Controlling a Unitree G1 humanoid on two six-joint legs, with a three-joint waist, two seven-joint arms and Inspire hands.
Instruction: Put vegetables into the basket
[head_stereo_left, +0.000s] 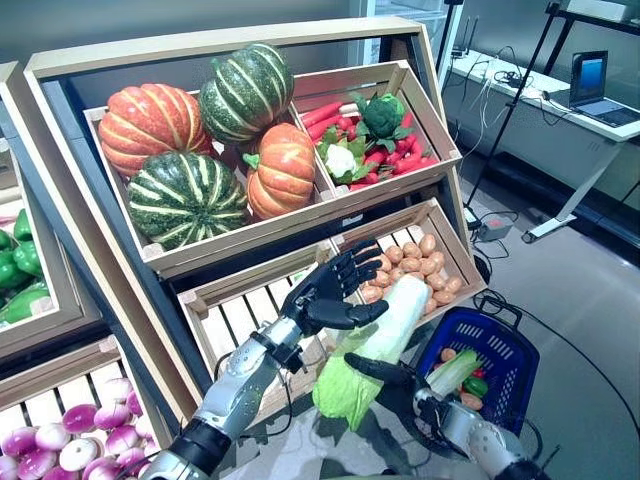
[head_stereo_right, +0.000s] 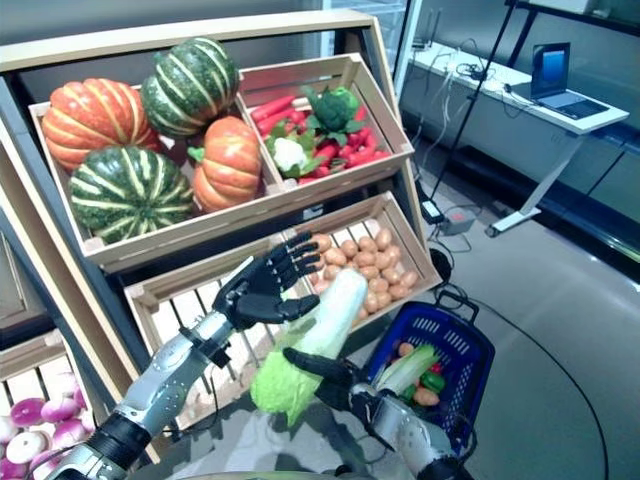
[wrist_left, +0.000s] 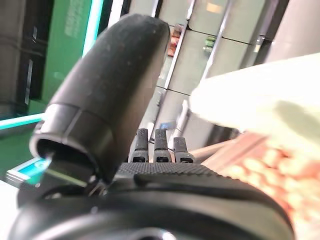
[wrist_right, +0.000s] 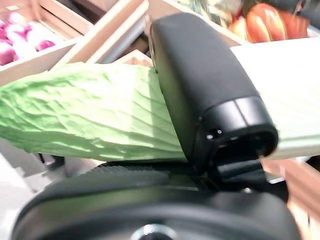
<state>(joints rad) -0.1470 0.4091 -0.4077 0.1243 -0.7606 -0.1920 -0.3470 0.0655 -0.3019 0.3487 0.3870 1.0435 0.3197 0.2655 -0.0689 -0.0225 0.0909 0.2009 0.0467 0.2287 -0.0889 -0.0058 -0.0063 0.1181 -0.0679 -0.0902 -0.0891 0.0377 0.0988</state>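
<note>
A long napa cabbage (head_stereo_left: 375, 345) with a white stem and green leafy end is held tilted in front of the stand, just left of the blue basket (head_stereo_left: 478, 318). My right hand (head_stereo_left: 400, 385) grips it from below; in the right wrist view the thumb (wrist_right: 200, 75) curls over the cabbage (wrist_right: 90, 115). My left hand (head_stereo_left: 335, 295) is above the cabbage's upper part with its fingers spread and straight, touching or just beside it. The basket stands on the floor and holds a pale green stalk, a green pepper and small orange and red vegetables.
The wooden stand (head_stereo_left: 250, 235) with slanted crates rises right behind both hands; a crate of small brown potatoes (head_stereo_left: 415, 265) is beside the left hand. A desk with a laptop (head_stereo_left: 590, 85) stands at the back right, with cables on the floor.
</note>
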